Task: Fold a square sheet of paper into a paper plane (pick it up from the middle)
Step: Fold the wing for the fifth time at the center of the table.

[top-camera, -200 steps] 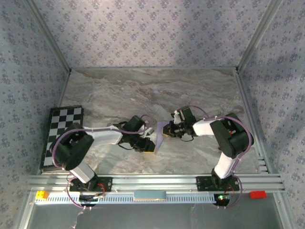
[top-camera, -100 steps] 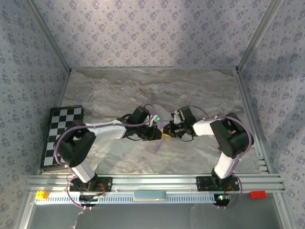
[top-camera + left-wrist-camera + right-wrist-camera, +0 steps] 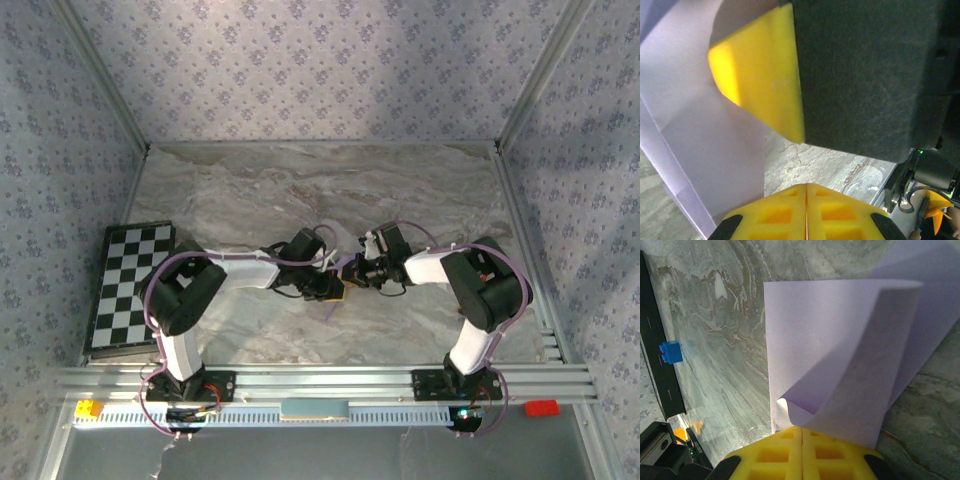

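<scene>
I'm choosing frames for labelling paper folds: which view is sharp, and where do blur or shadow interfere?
Right wrist view: the lilac sheet is crisp, its inner fold softly shaded. Left wrist view: a yellow finger on a dark block sits near the lens, soft-edged, blocking much of the frame. Top view: even light, no glare, but the sheet is a small sliver.

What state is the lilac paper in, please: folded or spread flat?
Partly folded: the lilac paper doubles over itself in loose layers, pinched in the right gripper.
</scene>
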`<state>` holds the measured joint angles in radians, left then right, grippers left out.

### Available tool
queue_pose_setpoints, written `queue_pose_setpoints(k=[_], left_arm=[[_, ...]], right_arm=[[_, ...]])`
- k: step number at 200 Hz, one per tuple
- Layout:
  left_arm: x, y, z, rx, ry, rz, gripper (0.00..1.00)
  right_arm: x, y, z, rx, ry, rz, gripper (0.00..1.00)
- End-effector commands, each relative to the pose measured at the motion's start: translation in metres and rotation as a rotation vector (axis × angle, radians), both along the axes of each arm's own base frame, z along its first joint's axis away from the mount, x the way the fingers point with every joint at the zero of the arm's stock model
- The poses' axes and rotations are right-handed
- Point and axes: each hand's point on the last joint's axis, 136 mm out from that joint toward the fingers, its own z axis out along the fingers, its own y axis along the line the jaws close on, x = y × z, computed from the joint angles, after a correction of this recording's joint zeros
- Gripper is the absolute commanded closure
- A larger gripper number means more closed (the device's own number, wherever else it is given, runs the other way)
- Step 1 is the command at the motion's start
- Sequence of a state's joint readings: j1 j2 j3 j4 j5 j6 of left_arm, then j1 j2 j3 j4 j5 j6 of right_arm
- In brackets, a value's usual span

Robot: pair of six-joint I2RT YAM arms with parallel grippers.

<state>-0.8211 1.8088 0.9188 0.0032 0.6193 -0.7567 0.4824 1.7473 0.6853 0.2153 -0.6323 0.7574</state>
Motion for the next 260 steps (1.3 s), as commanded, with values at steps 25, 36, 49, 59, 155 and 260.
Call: queue_pose_setpoints(k=[25, 36, 49, 59, 155, 260], left_arm=[[-0.027, 0.021, -0.032, 0.076, 0.062, -0.039, 0.93], [-0.032, 0.025, -0.036, 0.076, 0.077, -0.039, 0.94], [-0.038, 0.028, -0.04, 0.082, 0.088, -0.039, 0.94], [-0.041, 0.031, -0.042, 0.086, 0.097, -0.039, 0.94], [-0.074, 0.058, -0.042, 0.128, 0.128, -0.081, 0.94], [-0.076, 0.059, -0.006, 0.095, 0.016, -0.1, 0.98]], right_arm=[[-0.016, -0.023, -0.051, -0.187, 0.07, -0.026, 0.93], [-0.016, -0.024, -0.051, -0.188, 0.071, -0.029, 0.93], [-0.016, -0.024, -0.051, -0.191, 0.07, -0.028, 0.93], [-0.016, -0.024, -0.051, -0.193, 0.072, -0.027, 0.93], [-0.016, -0.026, -0.052, -0.201, 0.076, -0.031, 0.93], [-0.016, -0.024, -0.051, -0.202, 0.076, -0.029, 0.93]])
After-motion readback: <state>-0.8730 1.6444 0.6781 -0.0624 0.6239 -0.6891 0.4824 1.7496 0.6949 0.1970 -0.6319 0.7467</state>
